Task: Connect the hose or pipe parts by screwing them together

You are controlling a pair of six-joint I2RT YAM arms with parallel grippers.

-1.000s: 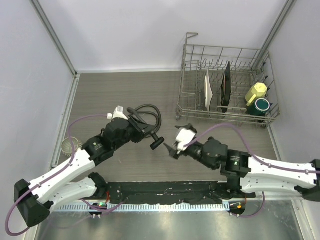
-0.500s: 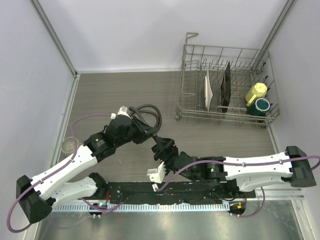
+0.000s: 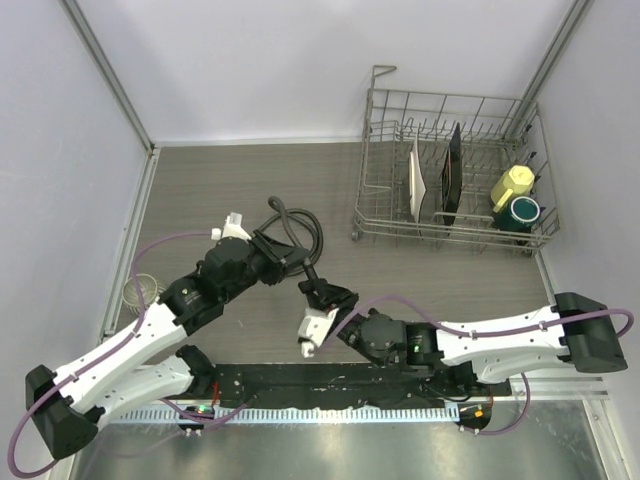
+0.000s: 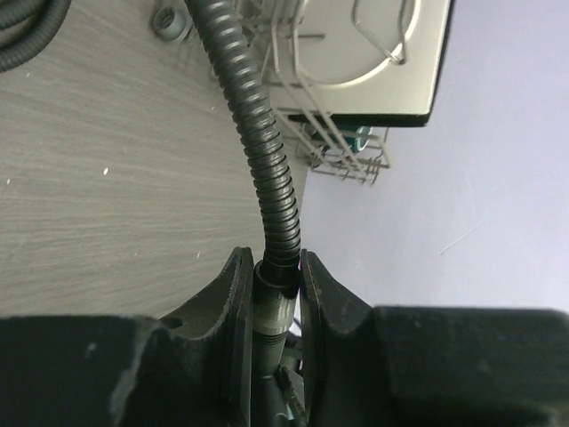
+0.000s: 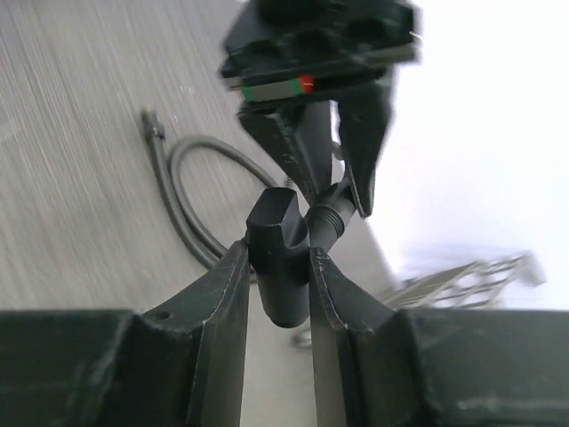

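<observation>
T-fitting (image 5: 281, 233) inside right end effector (image 5: 277, 251), hose (image 4: 256, 147) inside left end effector (image 4: 271, 260)

- hose (image 4: 265, 169): black, ribbed, matt, looks like plastic or rubber
- fitting (image 5: 280, 267): black plastic, smooth, faint sheen, threaded end ridged
- table (image 3: 200, 180): grey wood-grain top, matt
- dish rack (image 3: 400, 232): bare metal wire, shiny
- cup (image 3: 512, 183): yellow, glossy, plastic look
- cable (image 3: 170, 238): purple, smooth, slightly glossy
- arm shells (image 3: 130, 345): white plastic, smooth; joints matt black
</observation>
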